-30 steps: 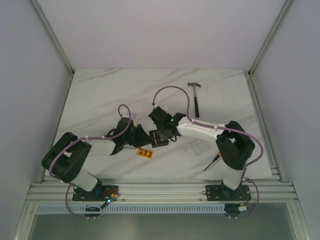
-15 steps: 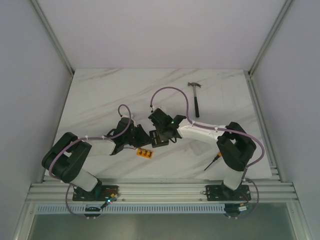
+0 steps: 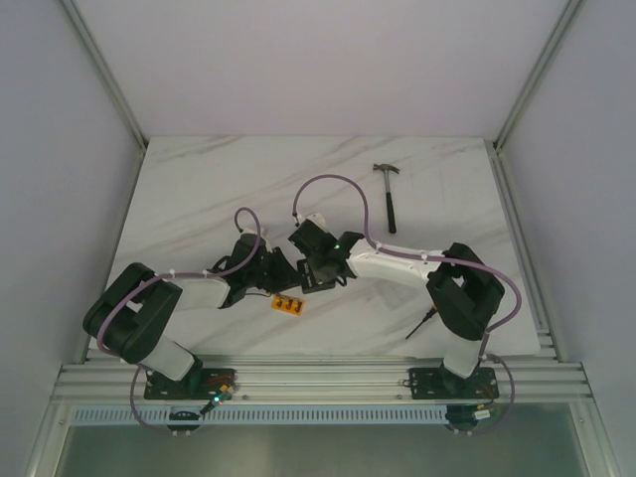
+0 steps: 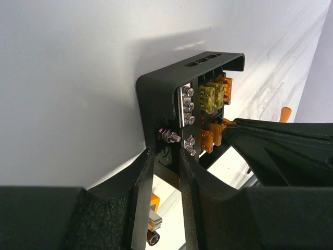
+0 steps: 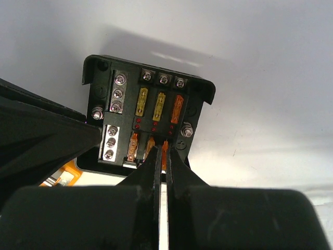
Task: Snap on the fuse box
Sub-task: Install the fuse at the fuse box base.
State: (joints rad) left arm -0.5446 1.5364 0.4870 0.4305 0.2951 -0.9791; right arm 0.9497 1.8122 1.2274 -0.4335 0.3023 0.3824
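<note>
The fuse box [image 5: 148,117] is a small black square box with silver screws and yellow and orange fuses in its slots. It also shows in the left wrist view [image 4: 179,99], tilted up off the table. My left gripper [image 4: 166,153] is shut on the box's near edge. My right gripper [image 5: 162,151] is shut on an orange fuse [image 5: 165,147] in the box's lower row. In the top view the two grippers, left [image 3: 281,273] and right [image 3: 314,274], meet at mid-table and mostly hide the box.
A small flat orange strip with dark dots [image 3: 289,305] lies just in front of the grippers. A hammer [image 3: 389,194] lies at the back right. A screwdriver [image 3: 421,324] lies near the right arm's base.
My right gripper has shifted a little to the left and closer over the fuse box, which now shows less in the top view. The left arm has stayed in place.
</note>
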